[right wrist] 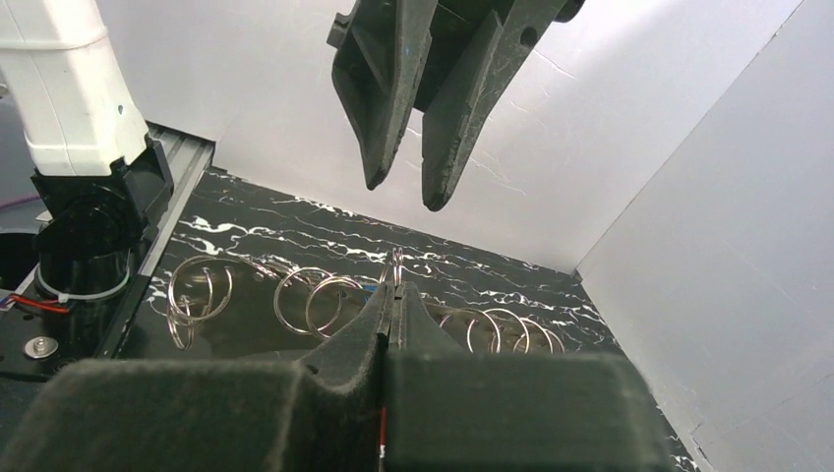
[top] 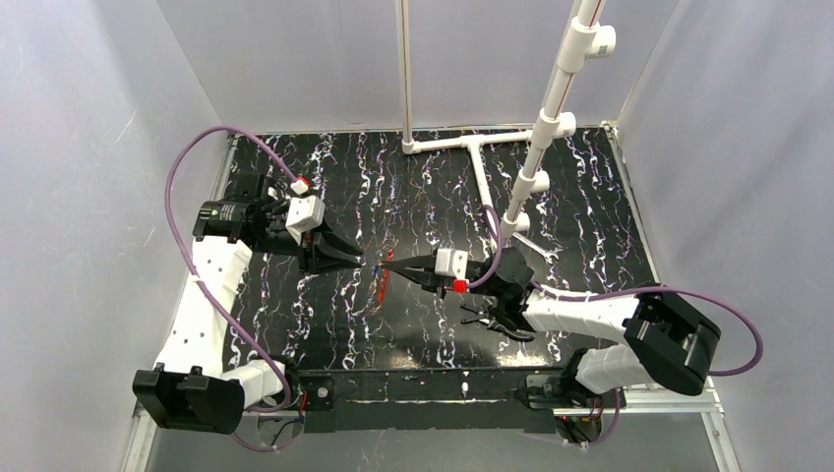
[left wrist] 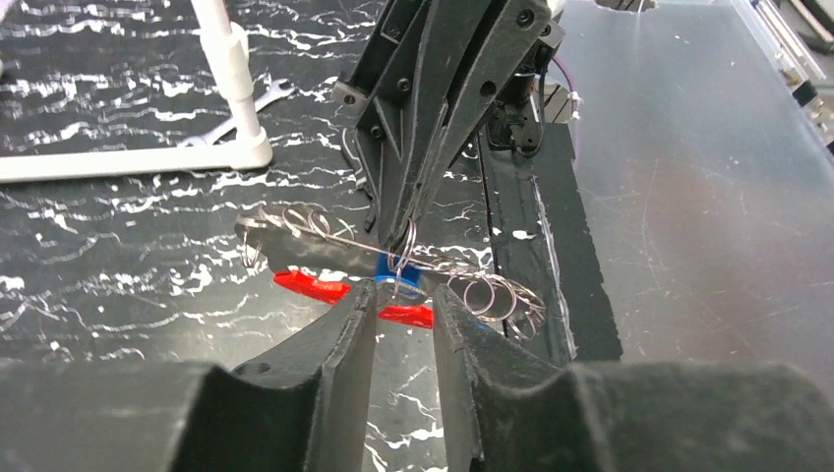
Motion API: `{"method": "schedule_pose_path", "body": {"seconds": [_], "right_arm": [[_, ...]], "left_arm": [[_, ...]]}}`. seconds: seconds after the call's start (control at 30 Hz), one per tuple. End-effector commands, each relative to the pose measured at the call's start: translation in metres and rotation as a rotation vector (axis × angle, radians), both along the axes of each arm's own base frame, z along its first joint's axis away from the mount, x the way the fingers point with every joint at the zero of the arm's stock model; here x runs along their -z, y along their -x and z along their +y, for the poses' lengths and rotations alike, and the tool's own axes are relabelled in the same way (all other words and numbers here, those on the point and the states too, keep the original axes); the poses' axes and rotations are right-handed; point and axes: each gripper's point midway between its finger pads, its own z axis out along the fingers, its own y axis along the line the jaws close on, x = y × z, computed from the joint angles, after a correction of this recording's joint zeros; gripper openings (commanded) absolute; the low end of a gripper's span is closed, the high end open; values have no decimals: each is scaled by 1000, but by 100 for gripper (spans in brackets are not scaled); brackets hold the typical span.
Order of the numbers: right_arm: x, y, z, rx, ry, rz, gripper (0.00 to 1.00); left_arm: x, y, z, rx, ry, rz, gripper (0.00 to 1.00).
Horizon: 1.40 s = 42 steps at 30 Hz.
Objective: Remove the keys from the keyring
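The keys (left wrist: 315,254), a silvery bunch with one blue head, sit just above the red keyring (left wrist: 313,287). The right gripper (right wrist: 394,289) is clamped on a small ring (right wrist: 396,264) atop the bunch, over the keyring. The left gripper (left wrist: 403,293) stands parted and empty, just beside the keyring.

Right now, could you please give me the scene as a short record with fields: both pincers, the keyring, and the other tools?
left pincer: open, holding nothing, above the silver rings
right pincer: shut on a small silver ring
chain of silver rings: strung out to both sides of the right pincer
blue key head: just past the left pincer's tips
keyring: red, below the chain, held by neither pincer
pliers: on the table, beside the right arm
wrench: near the white pipe frame
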Motion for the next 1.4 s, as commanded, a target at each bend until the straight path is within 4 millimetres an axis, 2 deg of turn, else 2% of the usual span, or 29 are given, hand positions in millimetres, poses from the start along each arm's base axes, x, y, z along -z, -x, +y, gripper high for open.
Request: {"method": "schedule_pose_path", "body": {"seconds": [0.0, 0.23, 0.63, 1.07, 1.37], "right_arm": [[-33, 7, -10, -8, -109, -55, 1], [-34, 8, -9, -18, -116, -45, 1], [-35, 11, -7, -40, -120, -31, 1], [-36, 8, -9, -25, -129, -25, 1], [-35, 8, -9, -27, -130, -12, 1]], "left_arm": [[-8, 10, -10, 74, 74, -105, 24], [4, 16, -15, 110, 69, -107, 22], [7, 8, -20, 114, 64, -67, 30], [17, 19, -27, 156, 54, -35, 21], [17, 20, -29, 160, 48, -17, 4]]}}
